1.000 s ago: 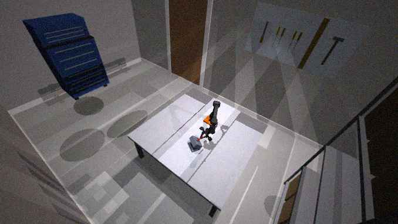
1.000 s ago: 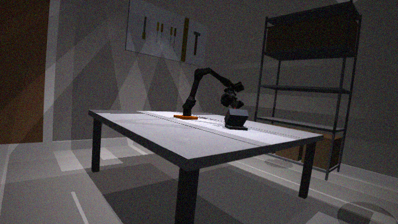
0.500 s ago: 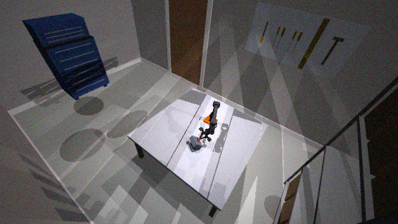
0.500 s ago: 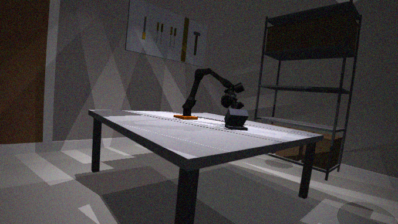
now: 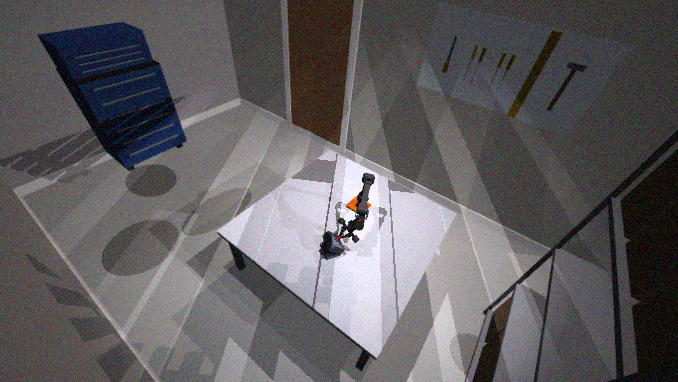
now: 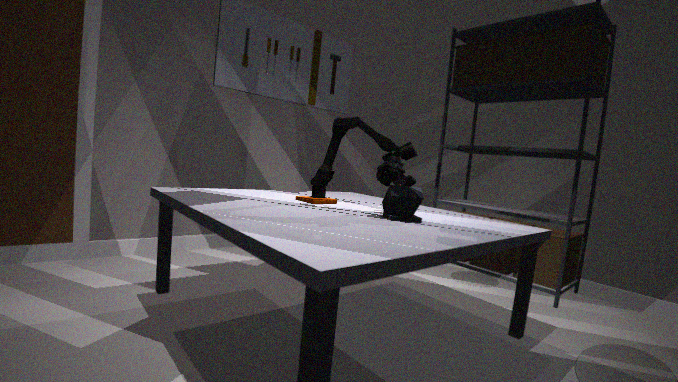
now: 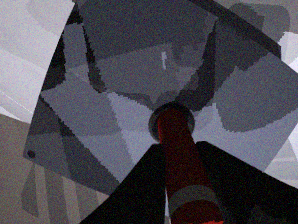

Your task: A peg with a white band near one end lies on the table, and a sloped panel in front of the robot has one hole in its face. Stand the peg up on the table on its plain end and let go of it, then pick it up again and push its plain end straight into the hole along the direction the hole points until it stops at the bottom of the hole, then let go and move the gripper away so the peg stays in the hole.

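The red peg (image 7: 181, 169) (image 5: 340, 236) is held in my gripper (image 7: 177, 155) (image 5: 346, 232) (image 6: 393, 175), which is shut on it. A greyish band shows near the peg's near end, close to the camera. The far, plain end sits in the round hole (image 7: 172, 111) in the face of the sloped dark panel (image 7: 127, 63) (image 5: 329, 246) (image 6: 401, 202). How deep the peg reaches I cannot tell. The panel stands on the white table (image 5: 400, 280) (image 6: 300, 235), and the gripper is right over its face.
The arm's orange base plate (image 5: 355, 201) (image 6: 316, 199) lies behind the panel. A metal shelf rack (image 6: 525, 150) stands beyond the table, a blue tool cabinet (image 5: 115, 90) stands far off on the floor, and a tool board (image 6: 280, 60) hangs on the wall.
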Tool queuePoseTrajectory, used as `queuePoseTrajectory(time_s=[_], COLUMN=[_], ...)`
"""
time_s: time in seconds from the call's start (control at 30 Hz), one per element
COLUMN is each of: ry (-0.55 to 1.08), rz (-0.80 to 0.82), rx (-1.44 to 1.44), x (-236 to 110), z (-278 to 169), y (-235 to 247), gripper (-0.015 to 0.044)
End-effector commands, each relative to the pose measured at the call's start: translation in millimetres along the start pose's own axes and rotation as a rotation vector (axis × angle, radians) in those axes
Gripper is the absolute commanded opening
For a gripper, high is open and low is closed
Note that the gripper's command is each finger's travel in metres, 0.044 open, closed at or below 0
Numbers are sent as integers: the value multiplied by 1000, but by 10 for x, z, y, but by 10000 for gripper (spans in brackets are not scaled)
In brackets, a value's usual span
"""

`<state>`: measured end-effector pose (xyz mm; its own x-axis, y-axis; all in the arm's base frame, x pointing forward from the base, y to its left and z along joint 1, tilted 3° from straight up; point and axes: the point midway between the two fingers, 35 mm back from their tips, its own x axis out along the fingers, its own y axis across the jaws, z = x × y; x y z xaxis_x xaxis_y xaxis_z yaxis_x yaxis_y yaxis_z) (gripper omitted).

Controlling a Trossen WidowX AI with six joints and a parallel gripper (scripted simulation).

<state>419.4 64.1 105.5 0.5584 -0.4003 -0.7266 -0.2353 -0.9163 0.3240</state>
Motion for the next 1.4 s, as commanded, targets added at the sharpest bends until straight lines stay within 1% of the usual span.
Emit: queuePoseTrajectory(time_s=[0.0, 0.83, 1.37], ry=[1, 1, 0], rz=[-4, 0, 0], rx=[-5, 0, 0], x=[23, 82, 41], z=[-2, -2, -5], y=[-4, 1, -3], gripper=[0, 0, 420])
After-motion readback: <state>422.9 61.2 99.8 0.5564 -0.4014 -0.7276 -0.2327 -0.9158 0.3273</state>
